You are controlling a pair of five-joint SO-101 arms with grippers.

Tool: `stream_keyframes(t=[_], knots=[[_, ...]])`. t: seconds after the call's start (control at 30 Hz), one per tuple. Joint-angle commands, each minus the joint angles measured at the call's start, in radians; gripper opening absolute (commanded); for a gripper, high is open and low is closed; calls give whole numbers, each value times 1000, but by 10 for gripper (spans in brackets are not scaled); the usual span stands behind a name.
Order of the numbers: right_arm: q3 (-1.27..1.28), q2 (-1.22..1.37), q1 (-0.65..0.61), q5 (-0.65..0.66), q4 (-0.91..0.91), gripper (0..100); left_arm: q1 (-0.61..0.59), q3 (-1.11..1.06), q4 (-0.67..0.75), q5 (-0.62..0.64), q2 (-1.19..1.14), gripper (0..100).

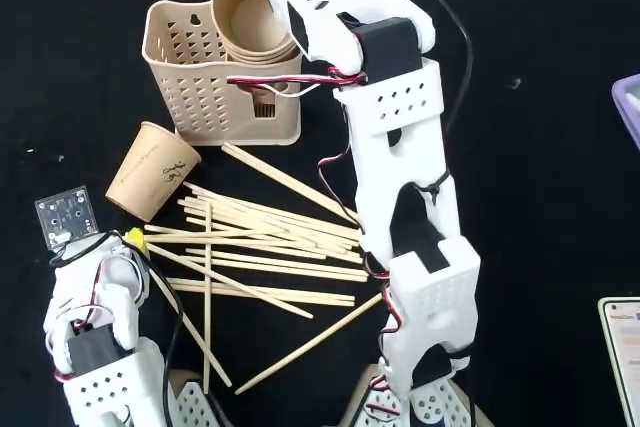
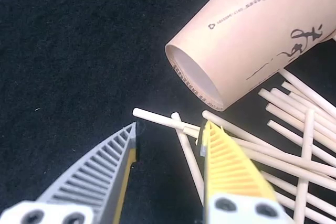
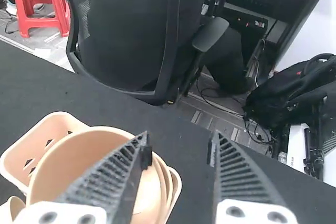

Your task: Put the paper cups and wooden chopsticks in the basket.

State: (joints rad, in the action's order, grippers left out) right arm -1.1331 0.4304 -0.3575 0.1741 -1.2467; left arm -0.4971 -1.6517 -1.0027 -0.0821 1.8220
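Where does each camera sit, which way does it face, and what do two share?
High view: fixed above the table, looking down on basket, fallen cup, chopsticks; both arms show.
Left wrist view: on the left arm, low over the table, facing the fallen cup; the left tool shows, open.
Right wrist view: on the right arm, above the basket, facing a chair beyond the table; the right tool shows, open.
Shared: high and left wrist both show the fallen cup.
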Motion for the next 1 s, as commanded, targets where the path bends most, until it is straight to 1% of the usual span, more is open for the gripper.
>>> stream_keyframes(t=[0.0, 0.73, 0.83, 0.97], knots=[[-21, -7, -12, 0, 28, 181, 12, 12, 20, 3, 2, 199], [35, 13, -12, -8, 11, 181, 12, 12, 20, 3, 2, 199], [-10, 13, -12, -8, 3, 181, 12, 12, 20, 3, 2, 199], [-124, 13, -12, -8, -61, 181, 12, 12, 20, 3, 2, 199]])
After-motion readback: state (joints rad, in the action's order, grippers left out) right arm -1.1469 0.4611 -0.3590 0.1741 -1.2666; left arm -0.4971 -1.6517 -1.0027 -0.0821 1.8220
